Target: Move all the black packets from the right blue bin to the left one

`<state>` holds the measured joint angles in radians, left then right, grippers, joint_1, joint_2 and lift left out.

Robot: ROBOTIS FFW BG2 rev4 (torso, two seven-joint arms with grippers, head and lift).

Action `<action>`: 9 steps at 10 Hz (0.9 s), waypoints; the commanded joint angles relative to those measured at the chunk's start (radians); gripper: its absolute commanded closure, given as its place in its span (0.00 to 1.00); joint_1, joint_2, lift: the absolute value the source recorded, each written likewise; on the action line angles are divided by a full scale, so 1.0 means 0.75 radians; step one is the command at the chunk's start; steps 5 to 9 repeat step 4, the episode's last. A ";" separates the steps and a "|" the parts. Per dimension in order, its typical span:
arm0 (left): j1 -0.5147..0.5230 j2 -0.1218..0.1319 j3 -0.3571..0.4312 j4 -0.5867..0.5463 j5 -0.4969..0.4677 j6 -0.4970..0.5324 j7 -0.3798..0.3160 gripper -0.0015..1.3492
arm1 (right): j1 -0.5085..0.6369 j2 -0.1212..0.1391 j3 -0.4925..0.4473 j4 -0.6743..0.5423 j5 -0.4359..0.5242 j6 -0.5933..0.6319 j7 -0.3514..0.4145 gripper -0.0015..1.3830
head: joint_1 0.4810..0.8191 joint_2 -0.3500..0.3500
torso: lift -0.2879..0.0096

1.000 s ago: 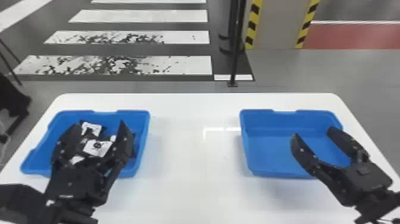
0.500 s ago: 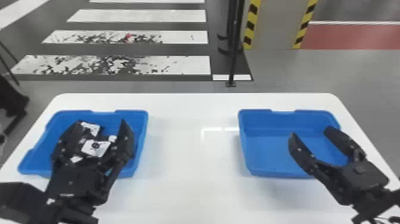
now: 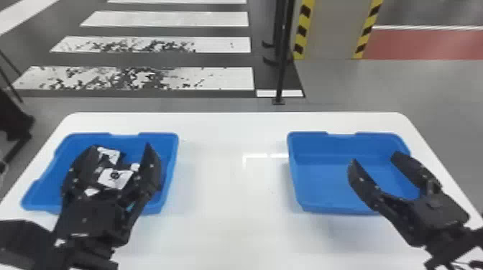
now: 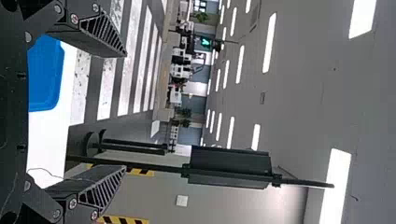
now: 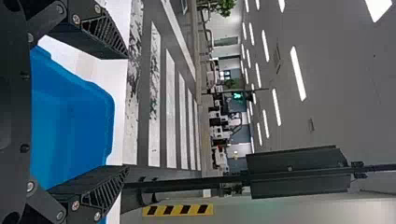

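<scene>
Over the left blue bin [image 3: 143, 138] my left gripper [image 3: 120, 158] stands open. Between and below its fingers lie black packets with white labels [image 3: 115, 177], piled in that bin and partly hidden by the gripper. In the left wrist view, the left gripper [image 4: 125, 111] has its two fingers wide apart with nothing between them. Above the right blue bin [image 3: 323, 186], whose visible floor is bare, my right gripper [image 3: 373, 159] is open too. The right wrist view has the right gripper [image 5: 128, 112] with fingers spread, the right bin [image 5: 70, 126] behind them.
Both bins rest on a white table [image 3: 230, 215], with a wide stretch of tabletop between them. Beyond the table's far edge a black pole [image 3: 282, 64] stands on the floor, near a pillar with yellow and black stripes [image 3: 302, 32].
Both grippers hold their open pose over the bins. In the head view the whole scene has shifted very slightly to the left; the packets lie as before.
</scene>
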<state>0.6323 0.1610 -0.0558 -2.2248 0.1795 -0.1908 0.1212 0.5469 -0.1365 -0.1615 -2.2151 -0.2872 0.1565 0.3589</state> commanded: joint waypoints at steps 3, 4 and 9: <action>0.001 -0.002 0.003 0.000 0.000 -0.004 0.000 0.16 | 0.001 0.000 0.000 0.000 0.005 -0.012 0.000 0.15 | 0.63 0.50 | 0.40; 0.001 -0.002 0.003 0.000 0.003 -0.007 0.000 0.16 | 0.001 0.000 0.000 0.000 0.005 -0.016 0.000 0.15 | 0.63 0.50 | 0.40; 0.001 -0.002 0.003 0.000 0.003 -0.007 0.000 0.16 | 0.001 0.000 0.000 0.000 0.005 -0.016 0.000 0.15 | 0.63 0.50 | 0.40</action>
